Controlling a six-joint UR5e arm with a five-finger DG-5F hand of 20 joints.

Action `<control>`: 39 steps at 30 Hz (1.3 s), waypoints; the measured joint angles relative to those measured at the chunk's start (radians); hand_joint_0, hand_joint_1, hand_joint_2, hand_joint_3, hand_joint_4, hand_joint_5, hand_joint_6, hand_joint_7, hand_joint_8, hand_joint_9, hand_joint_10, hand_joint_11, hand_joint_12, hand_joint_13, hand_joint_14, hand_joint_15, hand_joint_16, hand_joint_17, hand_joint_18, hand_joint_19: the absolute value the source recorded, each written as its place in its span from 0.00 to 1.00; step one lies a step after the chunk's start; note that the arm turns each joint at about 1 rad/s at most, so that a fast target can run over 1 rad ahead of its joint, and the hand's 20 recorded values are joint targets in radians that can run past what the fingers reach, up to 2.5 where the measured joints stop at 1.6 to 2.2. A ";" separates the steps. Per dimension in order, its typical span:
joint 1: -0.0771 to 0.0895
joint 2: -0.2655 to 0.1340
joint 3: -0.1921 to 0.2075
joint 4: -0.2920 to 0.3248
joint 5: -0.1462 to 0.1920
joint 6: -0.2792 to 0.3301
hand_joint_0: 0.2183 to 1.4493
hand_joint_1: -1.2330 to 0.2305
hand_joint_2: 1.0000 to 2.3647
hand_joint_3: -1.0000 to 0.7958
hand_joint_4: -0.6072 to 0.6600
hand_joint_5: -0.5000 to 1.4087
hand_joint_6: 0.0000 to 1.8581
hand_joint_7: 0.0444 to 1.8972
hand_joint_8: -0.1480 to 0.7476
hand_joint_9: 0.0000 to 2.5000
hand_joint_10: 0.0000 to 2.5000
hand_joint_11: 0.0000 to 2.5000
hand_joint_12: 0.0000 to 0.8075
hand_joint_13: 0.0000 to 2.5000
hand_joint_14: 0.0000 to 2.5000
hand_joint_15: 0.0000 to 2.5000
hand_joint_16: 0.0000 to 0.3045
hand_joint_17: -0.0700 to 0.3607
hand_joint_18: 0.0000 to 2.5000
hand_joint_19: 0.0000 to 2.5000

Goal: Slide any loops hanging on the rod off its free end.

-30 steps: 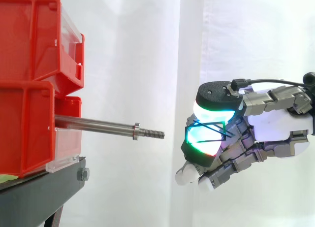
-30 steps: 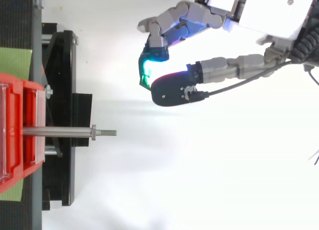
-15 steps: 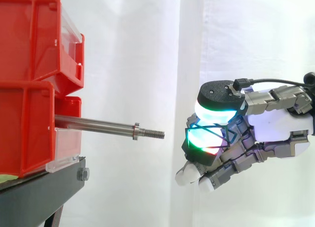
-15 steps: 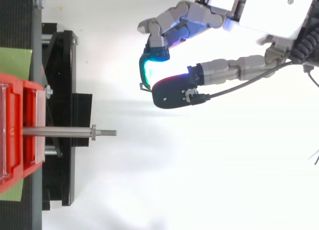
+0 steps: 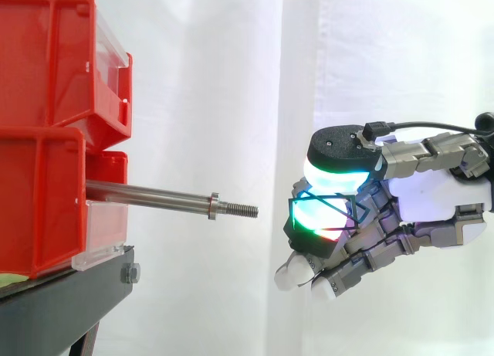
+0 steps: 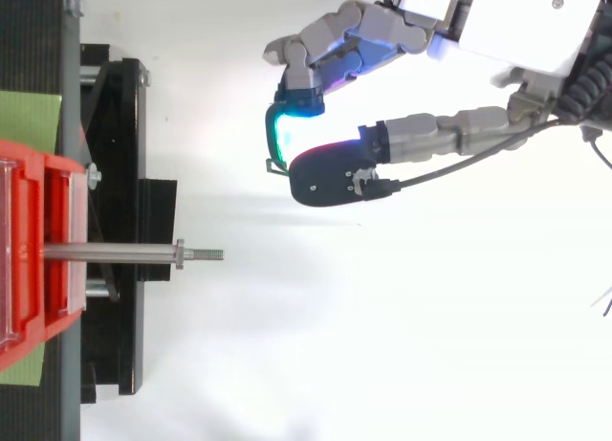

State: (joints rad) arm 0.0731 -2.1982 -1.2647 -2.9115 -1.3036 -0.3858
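Observation:
A bare steel rod (image 5: 154, 195) sticks out to the right from the lower red bin (image 5: 38, 201) and ends in a threaded tip (image 5: 243, 210). It also lies level in the top view as the rod (image 6: 124, 253), with nothing hanging on it. My hand (image 5: 432, 198) hovers to the right of the tip at about the same height, well apart from it. A thin dark green loop (image 5: 320, 198) is pinched between the glowing thumb and finger pads. From above, the loop (image 6: 270, 149) curves round the cyan pad, and the hand (image 6: 497, 20) is off to one side of the rod's line.
Two red bins, the upper one (image 5: 54, 55) on the lower, stand on a black stand (image 5: 69, 302) at the left. A white curtain hangs behind. Open air lies between the rod's tip and the hand.
The hand has stayed almost still, with the loop still pinched. The thumb has shifted only slightly.

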 measured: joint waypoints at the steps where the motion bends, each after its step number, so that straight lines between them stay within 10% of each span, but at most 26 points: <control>1: 0.001 0.000 0.000 0.000 0.002 0.001 0.33 0.29 0.01 0.45 0.45 0.19 0.50 0.59 0.44 0.29 0.01 0.17 0.43 0.15 0.00 0.05 0.17 0.43 0.15 0.11; 15: 0.006 0.000 0.000 -0.009 0.009 0.015 0.29 0.40 0.01 0.33 0.60 0.20 0.49 0.59 0.43 0.31 0.01 0.15 0.43 0.15 0.00 0.06 0.17 0.43 0.15 0.12; 39: 0.023 0.000 0.001 -0.032 0.043 0.022 0.26 0.36 0.01 0.51 0.54 0.21 0.47 0.60 0.48 0.34 0.01 0.14 0.48 0.17 0.00 0.05 0.19 0.47 0.17 0.12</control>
State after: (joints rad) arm 0.0963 -2.1982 -1.2641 -2.9439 -1.2604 -0.3635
